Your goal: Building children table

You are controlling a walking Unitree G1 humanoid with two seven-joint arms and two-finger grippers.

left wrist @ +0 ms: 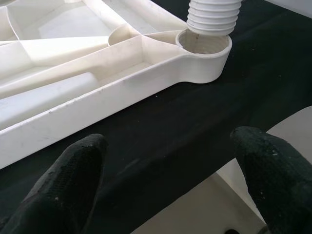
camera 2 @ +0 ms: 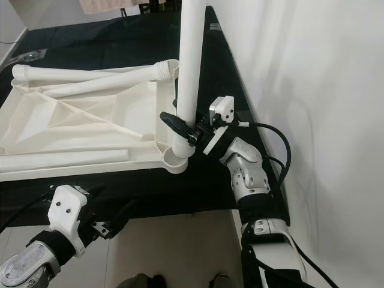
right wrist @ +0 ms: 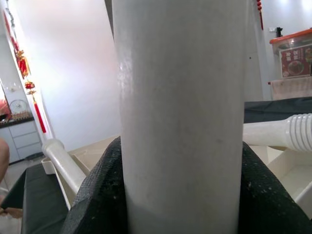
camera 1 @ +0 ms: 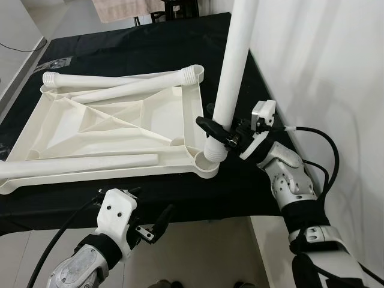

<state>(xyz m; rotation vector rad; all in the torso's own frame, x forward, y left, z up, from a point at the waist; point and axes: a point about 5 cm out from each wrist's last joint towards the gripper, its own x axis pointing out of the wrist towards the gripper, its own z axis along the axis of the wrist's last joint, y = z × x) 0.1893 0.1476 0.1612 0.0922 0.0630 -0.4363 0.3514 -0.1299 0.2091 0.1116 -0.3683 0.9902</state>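
Table leg [camera 1: 231,78] is held just above the tabletop [camera 1: 120,129] corner socket, gripped by right claw [camera 1: 219,133].

A black-covered worktop [camera 1: 120,42] stands against a white wall [camera 1: 324,66], with pale floor tiles [camera 1: 204,252] below its near edge. Beyond its far end hangs a beige cloth [camera 1: 123,9]. Red ornaments [right wrist: 23,63] hang on a distant wall, near an orange-lidded box [right wrist: 295,51].

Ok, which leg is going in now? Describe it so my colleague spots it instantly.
Find the upturned white tabletop on the black table. At its near right corner socket, the right gripper clamps one white leg. It alone stands upright; the others lie flat.
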